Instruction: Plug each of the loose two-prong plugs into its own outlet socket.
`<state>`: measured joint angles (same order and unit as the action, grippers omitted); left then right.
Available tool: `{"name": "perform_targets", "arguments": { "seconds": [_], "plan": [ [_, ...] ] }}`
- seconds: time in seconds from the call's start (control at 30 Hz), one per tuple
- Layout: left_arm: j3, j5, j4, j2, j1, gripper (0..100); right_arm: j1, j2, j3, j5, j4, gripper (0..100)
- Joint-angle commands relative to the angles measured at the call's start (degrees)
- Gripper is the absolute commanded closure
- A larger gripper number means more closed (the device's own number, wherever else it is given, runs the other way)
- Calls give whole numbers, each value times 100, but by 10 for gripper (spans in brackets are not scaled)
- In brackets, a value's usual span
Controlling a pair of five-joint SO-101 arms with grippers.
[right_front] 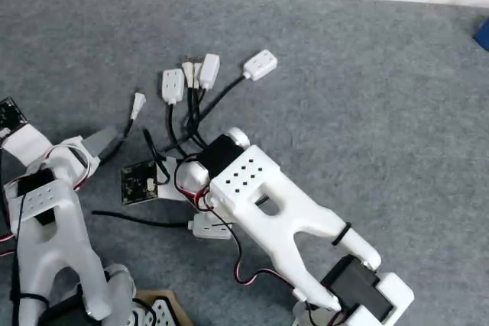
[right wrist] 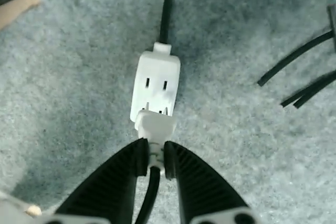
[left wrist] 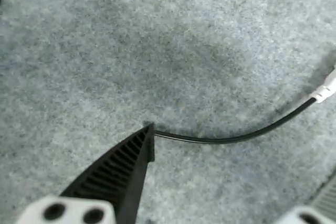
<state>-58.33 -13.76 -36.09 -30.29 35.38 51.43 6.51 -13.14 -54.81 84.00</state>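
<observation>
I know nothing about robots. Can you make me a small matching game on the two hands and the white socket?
Things:
1 left hand
2 right hand
3 outlet socket

States:
A shut on the white plug
B lying flat, plug at one end
C open, black cable ending at a fingertip

Pairs: 1-C, 2-A, 3-B

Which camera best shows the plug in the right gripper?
The right wrist view: the plug sits close up, prongs at the outlet socket. In the high view the arm covers it; the left wrist view looks at another cable.
</observation>
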Motion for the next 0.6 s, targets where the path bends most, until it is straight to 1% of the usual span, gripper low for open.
{"name": "perform_targets", "arguments": {
  "seconds": [0.0, 0.23, 0.4, 0.57],
  "plan": [
    [22, -44, 105, -75, -75, 508, -66, 31, 31, -105, -145, 991],
    [22, -53, 97, -75, -92, 508, -75, 40, -514, -114, -470, 991],
    [22, -53, 97, -75, -101, 508, -110, 84, -602, -290, -418, 991],
    [22, -53, 97, -75, -101, 508, -207, 92, -585, -308, -242, 991]
  ]
}}
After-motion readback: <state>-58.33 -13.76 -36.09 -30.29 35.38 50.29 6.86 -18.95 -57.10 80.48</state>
